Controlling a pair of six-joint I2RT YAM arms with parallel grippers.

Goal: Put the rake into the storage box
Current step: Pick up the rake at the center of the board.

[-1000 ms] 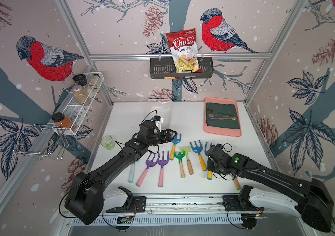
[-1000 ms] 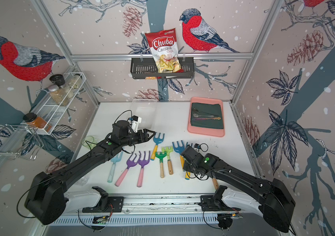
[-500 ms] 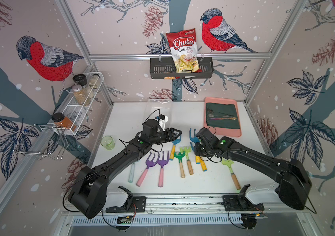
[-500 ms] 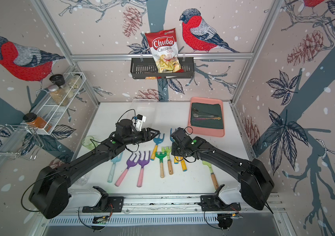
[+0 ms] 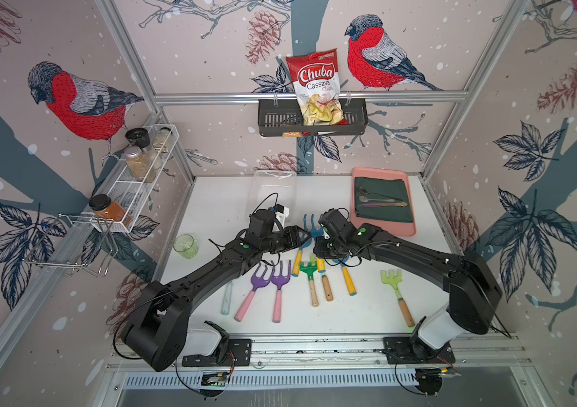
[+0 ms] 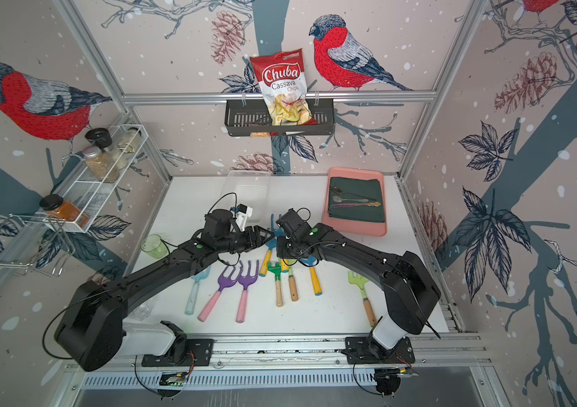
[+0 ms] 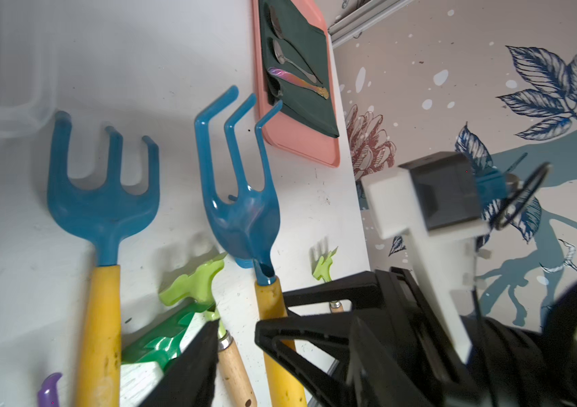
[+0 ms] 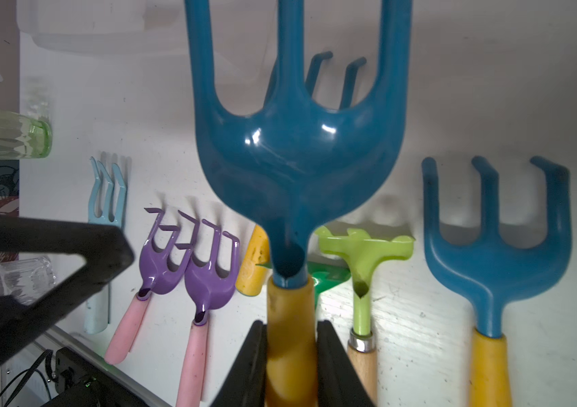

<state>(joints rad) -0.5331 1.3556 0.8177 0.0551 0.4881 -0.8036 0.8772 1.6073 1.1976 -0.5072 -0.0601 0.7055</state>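
Observation:
The rake (image 8: 297, 158) has a blue three-pronged head and a yellow handle. It hangs above the table's middle, prongs toward the back, with my right gripper (image 8: 291, 331) shut on the handle. It also shows in both top views (image 5: 312, 225) (image 6: 272, 225). My left gripper (image 7: 285, 338) faces it from the left, open. One of its fingers (image 7: 202, 356) stands apart from the handle, which is still to the right of the jaws. The storage box (image 5: 274, 173) (image 6: 249, 172), a clear tub, stands at the back of the table, past both grippers.
Several other toy rakes lie in a row under and in front of the grippers: blue (image 5: 347, 280), green (image 5: 310, 273), purple (image 5: 280, 282), light green (image 5: 393, 282). A pink tray (image 5: 410, 230) with cloth and spoons sits back right. A green cup (image 5: 185, 246) stands left.
My right gripper lifted the blue rake from the row and carried it back and left to the table's middle. My left gripper shifted slightly right to meet it and narrowed its jaws.

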